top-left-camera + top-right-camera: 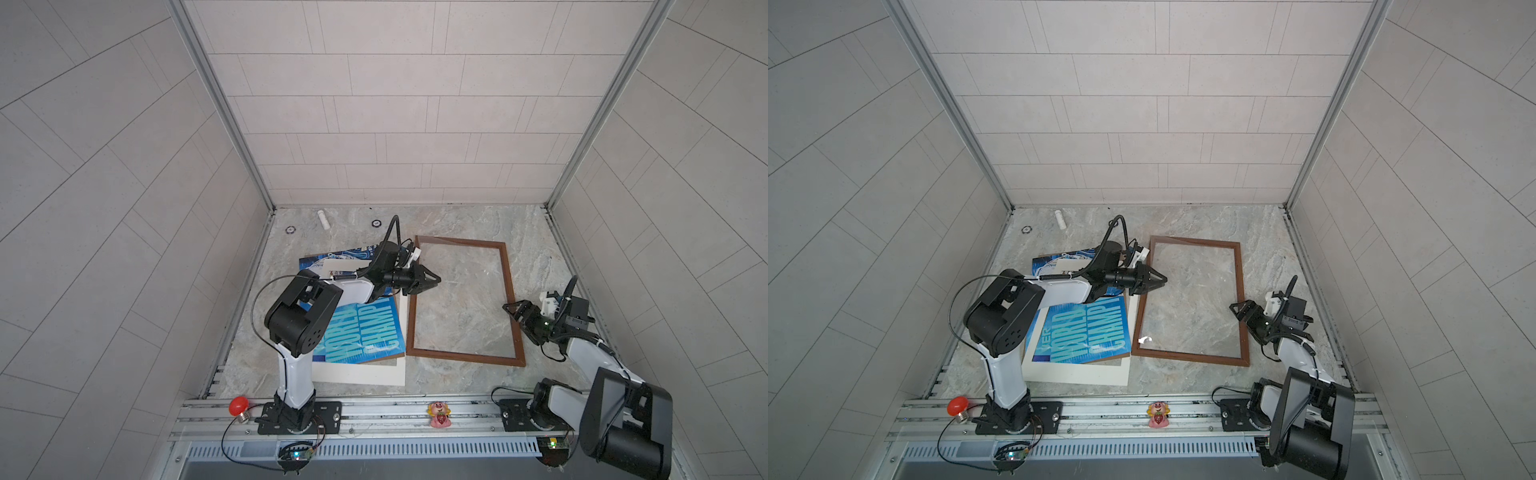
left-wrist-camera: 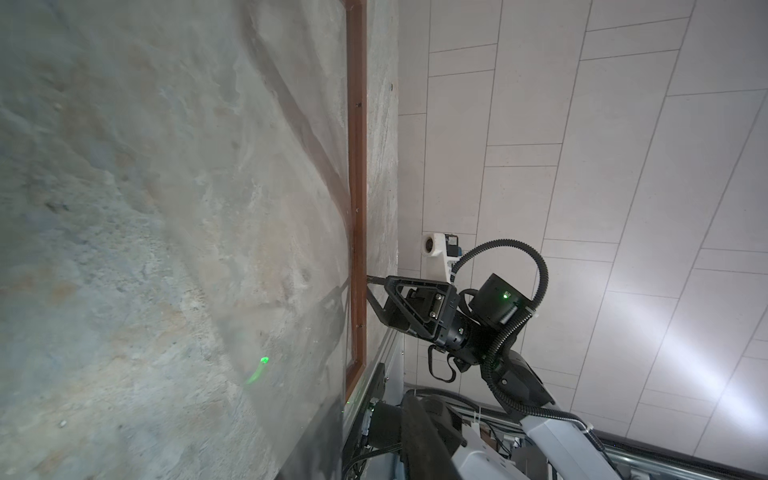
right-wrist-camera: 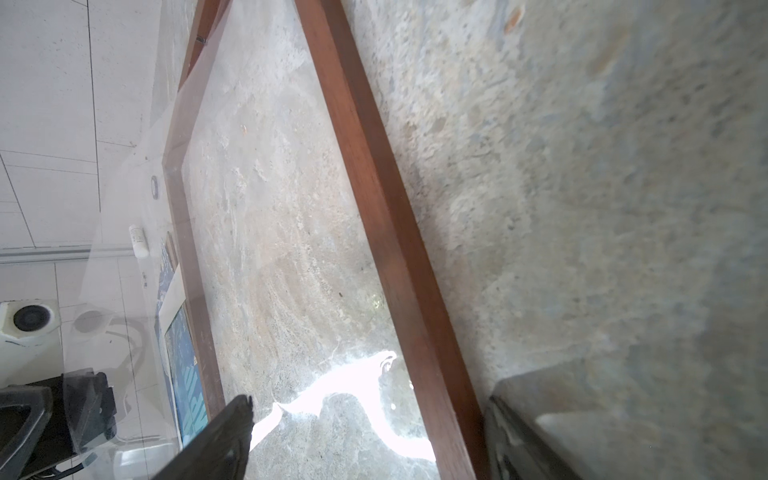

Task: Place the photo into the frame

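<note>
here the photo (image 1: 361,332) lies face up on the cream mat (image 1: 361,376) at the left of the marble table (image 1: 457,224), partly under the left arm and just beside the frame (image 1: 465,356), which lies flat with marble showing through it. the left gripper (image 1: 437,279) hangs over the frame's left rail with fingers drawn nearly to a point, and i cannot tell whether they pinch anything. the right gripper (image 1: 512,316) is released, jaws spread astride the frame's right rail.
</note>
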Controlling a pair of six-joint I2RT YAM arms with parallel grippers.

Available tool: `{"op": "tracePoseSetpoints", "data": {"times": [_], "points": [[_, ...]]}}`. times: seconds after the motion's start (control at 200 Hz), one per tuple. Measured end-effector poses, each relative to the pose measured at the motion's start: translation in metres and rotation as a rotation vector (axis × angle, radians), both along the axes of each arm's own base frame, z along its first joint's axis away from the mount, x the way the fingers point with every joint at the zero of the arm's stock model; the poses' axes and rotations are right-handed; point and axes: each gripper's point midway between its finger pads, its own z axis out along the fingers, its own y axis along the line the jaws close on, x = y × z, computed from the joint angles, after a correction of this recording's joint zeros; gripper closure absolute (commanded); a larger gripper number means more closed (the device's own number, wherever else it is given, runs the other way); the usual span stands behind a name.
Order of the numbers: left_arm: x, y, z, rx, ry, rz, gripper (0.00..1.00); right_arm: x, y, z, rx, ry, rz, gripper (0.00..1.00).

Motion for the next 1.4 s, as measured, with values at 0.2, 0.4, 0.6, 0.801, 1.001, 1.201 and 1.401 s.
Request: {"op": "tracePoseSetpoints", "data": {"times": [0.2, 0.4, 0.6, 0.801, 1.001, 1.201, 1.401], "points": [[0.006, 0.0, 0.0, 0.147, -0.026, -0.015, 1.0, 0.0, 0.0, 0.001, 0.003, 0.004, 0.001, 0.17], [0.029, -0.005, 0.05, 0.214, -0.102, 0.003, 1.0, -0.002, 0.001, 0.002, 0.025, 0.049, -0.001, 0.17], [0.065, -0.041, 0.16, 0.105, -0.291, 0.026, 1.0, -0.001, -0.013, 0.011, 0.068, 0.047, -0.076, 0.17], [0.087, -0.081, 0.247, -0.04, -0.449, 0.045, 1.0, -0.004, -0.045, 0.011, 0.164, 0.052, -0.217, 0.18], [0.083, -0.086, 0.247, -0.048, -0.438, 0.054, 1.0, -0.011, -0.067, 0.006, 0.275, 0.058, -0.33, 0.19], [0.077, -0.073, 0.126, 0.117, -0.278, 0.035, 1.0, -0.011, -0.075, 0.009, 0.292, 0.038, -0.357, 0.17], [0.066, -0.043, 0.007, 0.298, -0.121, 0.017, 1.0, -0.014, -0.071, 0.003, 0.29, 0.054, -0.334, 0.17]]}}
